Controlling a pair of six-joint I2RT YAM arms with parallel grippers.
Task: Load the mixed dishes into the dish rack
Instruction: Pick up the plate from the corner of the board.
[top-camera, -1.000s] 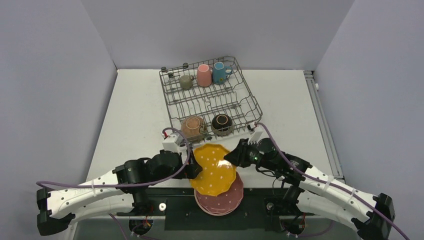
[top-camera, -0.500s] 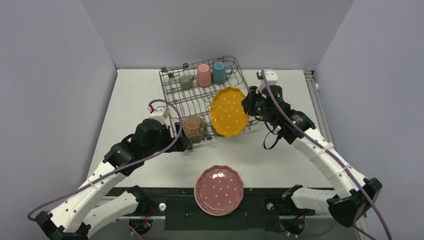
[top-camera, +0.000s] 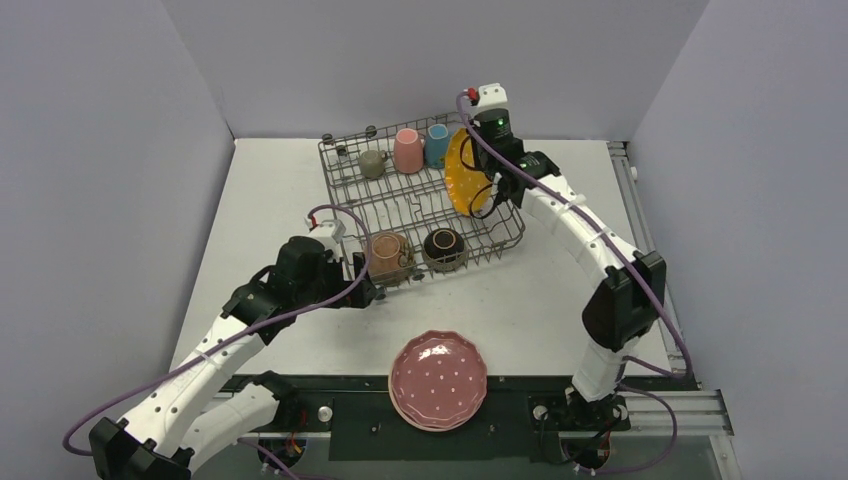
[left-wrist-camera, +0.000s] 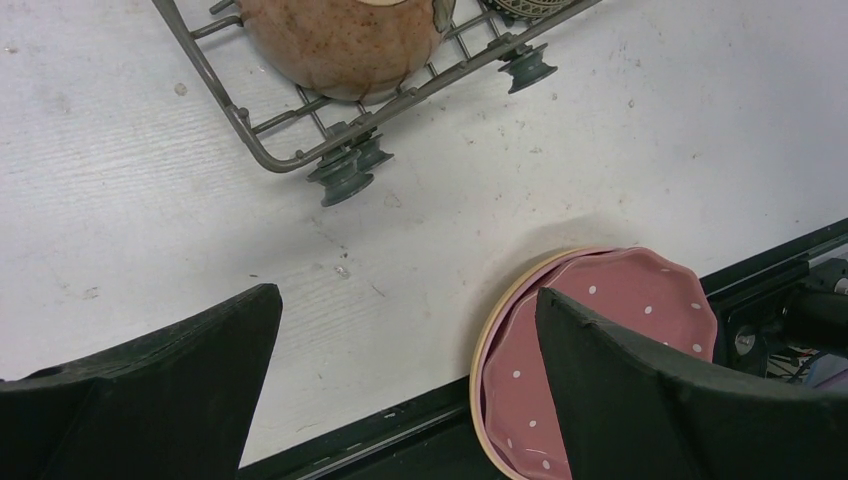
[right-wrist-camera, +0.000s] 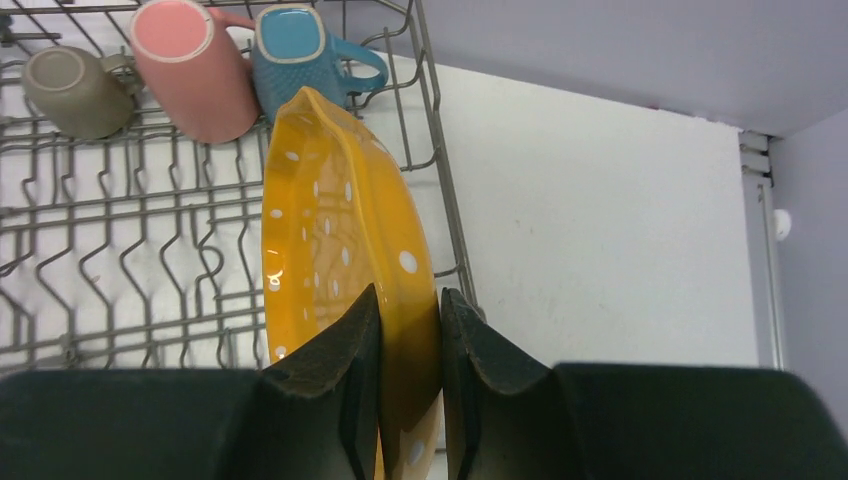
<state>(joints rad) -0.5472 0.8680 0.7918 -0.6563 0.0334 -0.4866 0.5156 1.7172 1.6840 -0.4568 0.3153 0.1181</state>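
My right gripper (top-camera: 488, 190) (right-wrist-camera: 408, 295) is shut on the rim of the scalloped orange-yellow dotted plate (top-camera: 462, 172) (right-wrist-camera: 330, 220). It holds the plate on edge over the right side of the grey wire dish rack (top-camera: 400, 205) (right-wrist-camera: 150, 260), beside the blue cup (top-camera: 437, 146) (right-wrist-camera: 300, 55). My left gripper (top-camera: 360, 290) (left-wrist-camera: 408, 300) is open and empty above the table, by the rack's front left corner (left-wrist-camera: 260, 150). The stacked pink plates (top-camera: 438, 379) (left-wrist-camera: 600, 340) lie at the table's near edge.
In the rack are a pink cup (top-camera: 408, 150) (right-wrist-camera: 190, 65) and a grey-green cup (top-camera: 373, 163) (right-wrist-camera: 70, 90) at the back. A terracotta bowl (top-camera: 386, 254) (left-wrist-camera: 340, 40) and a dark brown bowl (top-camera: 444, 248) sit at the front.
My right arm carried the orange-yellow plate from above the pink stack to the rack's right side and turned it on edge. My left arm drew back towards the rack's front left corner.
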